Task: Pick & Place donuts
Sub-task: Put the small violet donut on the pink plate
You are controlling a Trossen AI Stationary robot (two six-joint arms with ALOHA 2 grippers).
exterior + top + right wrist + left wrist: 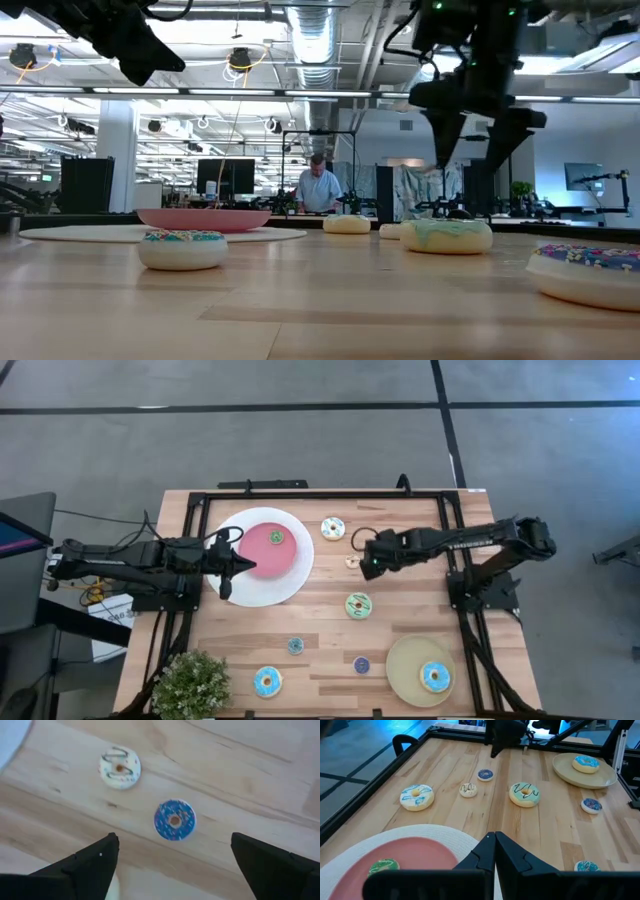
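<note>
My right gripper point(368, 563) point(175, 852) hangs open above the table's middle, fingers pointing down on either side of a tiny blue donut point(174, 820) lying flat on the wood; it touches nothing. A tiny white donut point(120, 768) point(352, 561) lies just beside it. My left gripper point(238, 566) point(495, 842) is shut and empty over the white plate with pink centre point(290, 585), where a tiny green donut point(276, 538) lies. The cream donut point(333, 528) and the light green donut point(358, 605) rest flat on the table. One blue donut point(435, 677) sits on the tan plate point(400, 670).
Near the front edge lie a second blue donut point(267, 681), a tiny blue one point(295, 646) and a tiny purple one point(361, 665). A potted plant point(190, 680) stands at the front left corner. A black frame point(300, 493) runs round the table. A person point(320, 190) sits far behind.
</note>
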